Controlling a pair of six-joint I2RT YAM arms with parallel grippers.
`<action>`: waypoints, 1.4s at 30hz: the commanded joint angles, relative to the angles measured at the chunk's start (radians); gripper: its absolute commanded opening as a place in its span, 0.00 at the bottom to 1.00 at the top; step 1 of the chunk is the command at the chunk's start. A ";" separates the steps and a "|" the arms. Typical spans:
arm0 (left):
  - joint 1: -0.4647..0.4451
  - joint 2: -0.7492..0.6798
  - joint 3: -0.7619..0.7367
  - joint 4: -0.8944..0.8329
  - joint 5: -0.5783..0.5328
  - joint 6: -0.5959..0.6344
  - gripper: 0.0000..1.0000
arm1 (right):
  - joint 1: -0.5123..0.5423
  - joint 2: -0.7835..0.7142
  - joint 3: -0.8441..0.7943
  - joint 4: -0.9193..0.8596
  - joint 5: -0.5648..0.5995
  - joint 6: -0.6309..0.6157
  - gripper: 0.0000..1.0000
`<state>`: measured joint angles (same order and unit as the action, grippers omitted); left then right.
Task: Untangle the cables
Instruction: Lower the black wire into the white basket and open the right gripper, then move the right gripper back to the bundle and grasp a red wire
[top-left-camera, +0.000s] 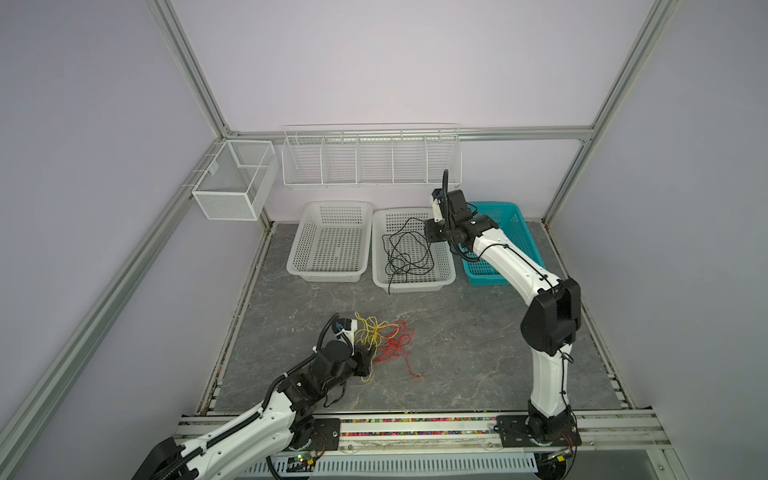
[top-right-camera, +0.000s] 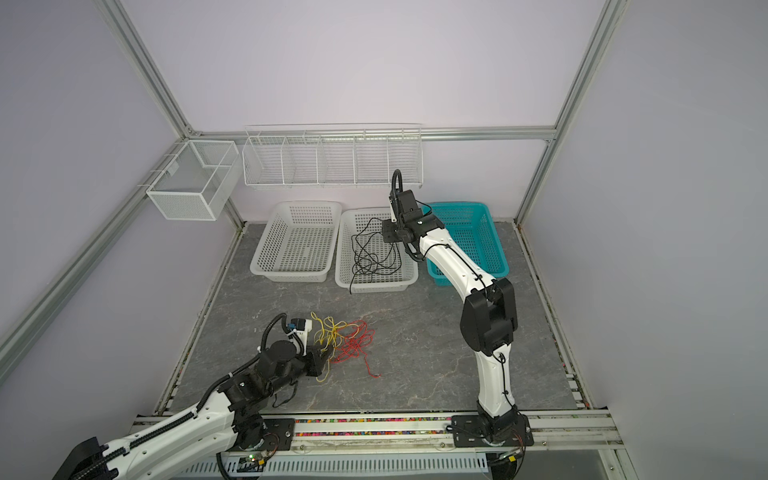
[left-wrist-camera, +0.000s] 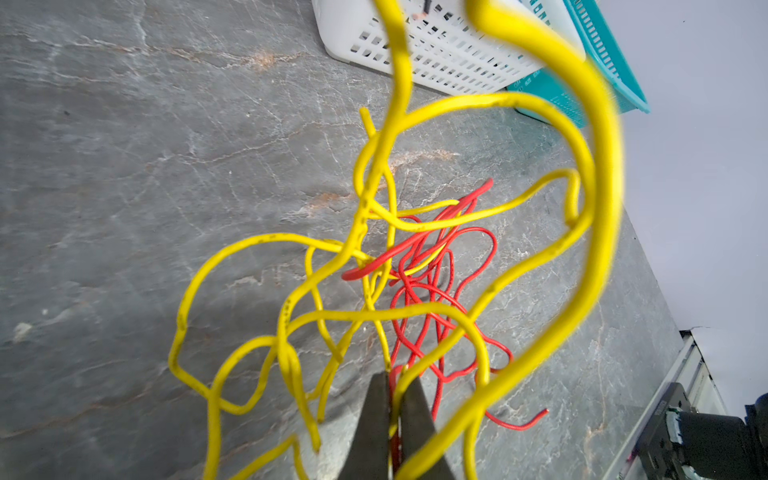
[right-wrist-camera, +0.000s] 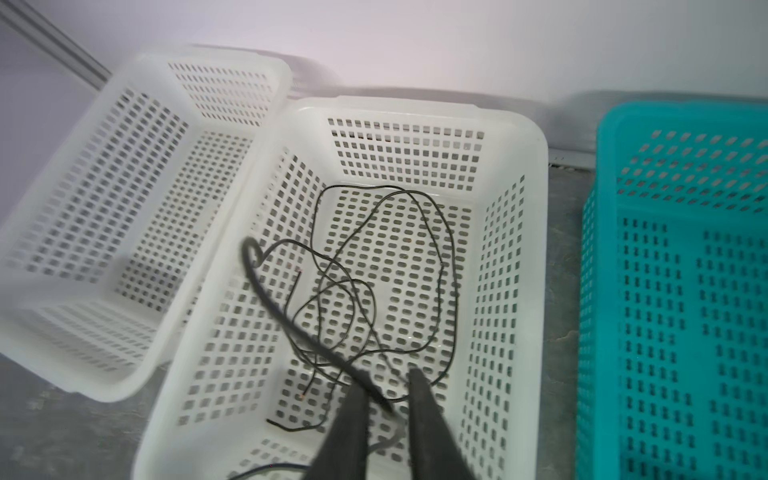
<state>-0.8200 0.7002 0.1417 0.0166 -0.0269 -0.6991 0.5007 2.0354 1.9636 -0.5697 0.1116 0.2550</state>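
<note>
1. Yellow cable (left-wrist-camera: 401, 83) is pinched between the pressed-together fingers of the left gripper (left-wrist-camera: 392, 378), its loops lifted off the grey tabletop (top-left-camera: 457, 353).
2. Red cable (left-wrist-camera: 357, 273) lies on the tabletop, tangled with the yellow loops.
3. Black cable (right-wrist-camera: 454, 291) lies coiled in the middle white basket (right-wrist-camera: 415, 104), one end trailing over the basket's front wall.
4. Right gripper (right-wrist-camera: 388, 380) hovers above that basket with its jaws spread; a blurred black strand crosses at its tips.

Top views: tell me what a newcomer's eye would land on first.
The bright knot of yellow cable and red cable lies on the grey table near the front, with the left gripper shut on a yellow strand. Next comes the black cable, looped in the middle white basket at the back, one end trailing over its front rim, with the right gripper open above it.
</note>
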 joint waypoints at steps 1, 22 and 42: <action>0.004 -0.010 -0.002 0.007 0.004 -0.001 0.00 | 0.003 -0.018 0.047 -0.028 0.003 -0.009 0.34; 0.004 -0.051 0.047 0.066 0.329 -0.059 0.00 | 0.215 -0.864 -0.989 0.219 -0.316 -0.096 0.66; -0.002 -0.005 0.124 0.029 0.425 -0.066 0.00 | 0.309 -0.847 -1.263 0.436 -0.359 -0.061 0.49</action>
<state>-0.8192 0.6983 0.2260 0.0349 0.3859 -0.7666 0.8009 1.1759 0.7219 -0.1806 -0.2371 0.1894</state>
